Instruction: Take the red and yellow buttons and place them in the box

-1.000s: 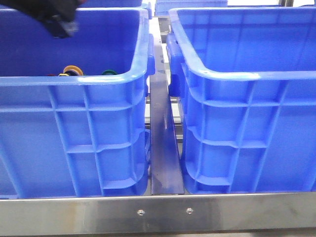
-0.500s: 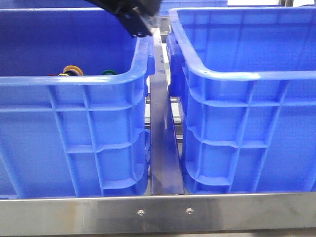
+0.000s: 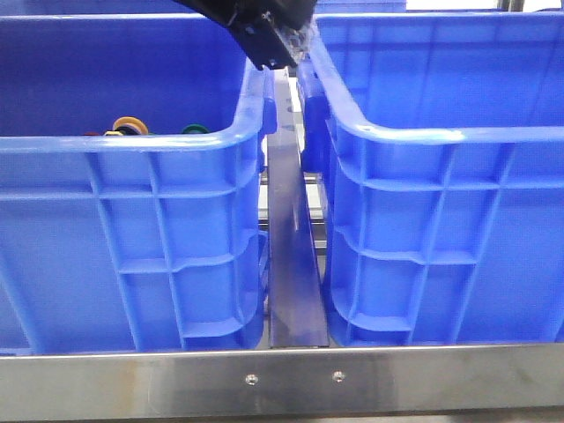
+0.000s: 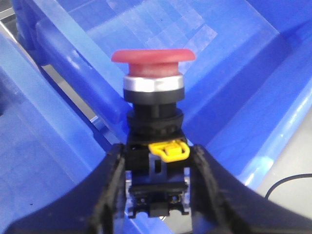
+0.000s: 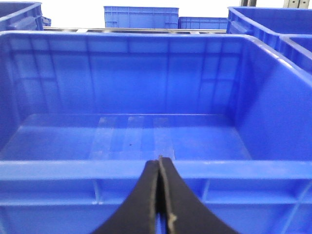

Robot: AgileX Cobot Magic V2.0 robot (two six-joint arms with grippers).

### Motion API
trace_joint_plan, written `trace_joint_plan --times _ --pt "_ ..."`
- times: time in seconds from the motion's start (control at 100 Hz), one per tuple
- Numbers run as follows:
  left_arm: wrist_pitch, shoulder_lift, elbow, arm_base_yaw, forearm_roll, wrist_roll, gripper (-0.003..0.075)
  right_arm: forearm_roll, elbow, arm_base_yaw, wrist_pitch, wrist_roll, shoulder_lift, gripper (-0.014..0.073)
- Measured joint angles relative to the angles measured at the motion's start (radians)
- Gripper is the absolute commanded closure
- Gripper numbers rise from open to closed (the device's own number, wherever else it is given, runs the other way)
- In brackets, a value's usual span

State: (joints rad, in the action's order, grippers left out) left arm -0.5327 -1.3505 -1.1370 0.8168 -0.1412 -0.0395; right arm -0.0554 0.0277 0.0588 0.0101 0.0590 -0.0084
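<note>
Boxes: two big blue ones sit side by side on the bench, the left box (image 3: 132, 220) and the right box (image 3: 449, 220), with a metal bar (image 3: 293, 256) in the gap between them.
Red button: one, held up in the air by the left gripper (image 4: 158, 192); its red cap (image 4: 152, 56) sits on top, then a silver ring, then a dark body with a small yellow clip (image 4: 169, 150).
Left jaws: squeezed onto both sides of the red button's dark body.
Where it is: the left gripper (image 3: 275, 40) is high up over the gap, right by the rims of both boxes.
Right jaws: the right gripper (image 5: 159, 195) is pressed tight together with nothing in it, facing the right box (image 5: 156, 97).
In the left box: one yellow ring (image 3: 129, 124) and one green bit (image 3: 195, 129) peek over the rim; the rest is hidden.
More boxes: at least two blue ones (image 5: 141, 16) stand far behind.
</note>
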Motion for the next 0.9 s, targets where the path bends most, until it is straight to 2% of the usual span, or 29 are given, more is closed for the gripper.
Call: trace_joint_plan --times 0.17,0.25,0.54,0.81,0.9 --pt "0.0 0.0 0.0 0.0 0.0 0.002 0.0741 0.0 0.0 0.0 -0.074 0.0 0.0 0.0665" --pt "0.0 0.0 0.0 0.0 0.0 0.002 0.0741 0.0 -0.012 0.0 -0.058 0.0 0.0 0.0665" --pt "0.0 0.0 0.0 0.0 0.0 0.002 0.0741 0.004 -0.292 0.0 0.272 0.0 0.085 0.0665" --pt "0.0 0.0 0.0 0.0 0.0 0.002 0.0741 0.008 -0.548 0.0 0.501 0.0 0.37 0.0662" --pt "0.0 0.0 0.0 0.0 0.0 0.002 0.0741 0.008 -0.611 0.0 0.562 0.0 0.475 0.0608"
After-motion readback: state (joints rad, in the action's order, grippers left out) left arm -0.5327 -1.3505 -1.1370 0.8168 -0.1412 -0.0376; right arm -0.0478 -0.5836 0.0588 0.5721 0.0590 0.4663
